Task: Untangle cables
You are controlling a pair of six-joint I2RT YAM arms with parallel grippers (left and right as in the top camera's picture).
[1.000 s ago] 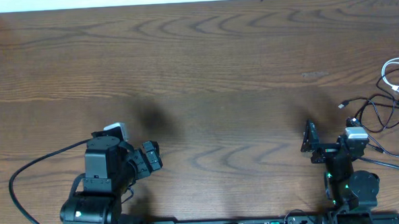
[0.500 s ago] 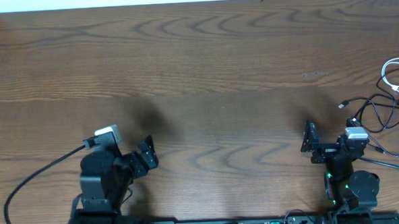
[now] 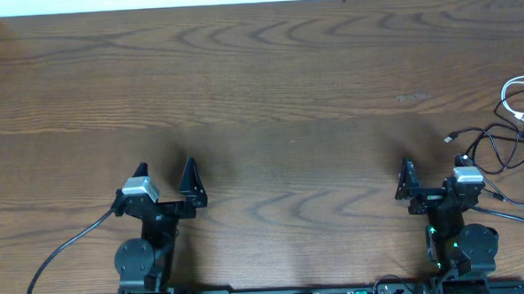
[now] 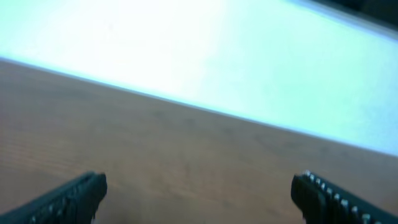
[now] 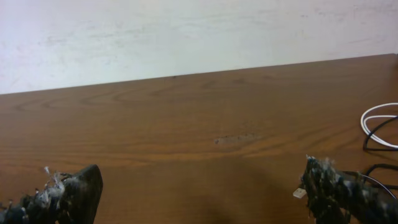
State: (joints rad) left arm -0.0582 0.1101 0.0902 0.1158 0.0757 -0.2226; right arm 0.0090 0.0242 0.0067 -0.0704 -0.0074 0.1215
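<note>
Cables bunched at right edge, both arms open-handed

Cables wait at the right edge of a dark wooden surface (image 3: 268,93), seen from overhead. The white cable (image 3: 518,96) is coiled in small loops closest to that edge, partly cut off by the frame. The black cable (image 3: 497,150) sprawls in wider loops just on the near side of it, one small plug end pointing toward the middle of the surface. The two cords lie close together; whether they cross cannot be told at the frame's edge.

Along the near edge, the left fingers (image 3: 191,178) are spread wide and grasp nothing, well apart from both cords. The right fingers (image 3: 408,180) are likewise released and empty, parked near the black loops without touching them.

From the right wrist camera, the right fingers (image 5: 68,193) show as two dark, frayed tips in the lower corners with bare wood between them. A curve of the white cable (image 5: 373,124) enters at the far right, with a strand of the black cable (image 5: 379,169) beneath it and a small pale plug just beside the right-hand tip. The left wrist picture is blurred; the left fingers (image 4: 74,196) sit far apart over plain wood.
</note>
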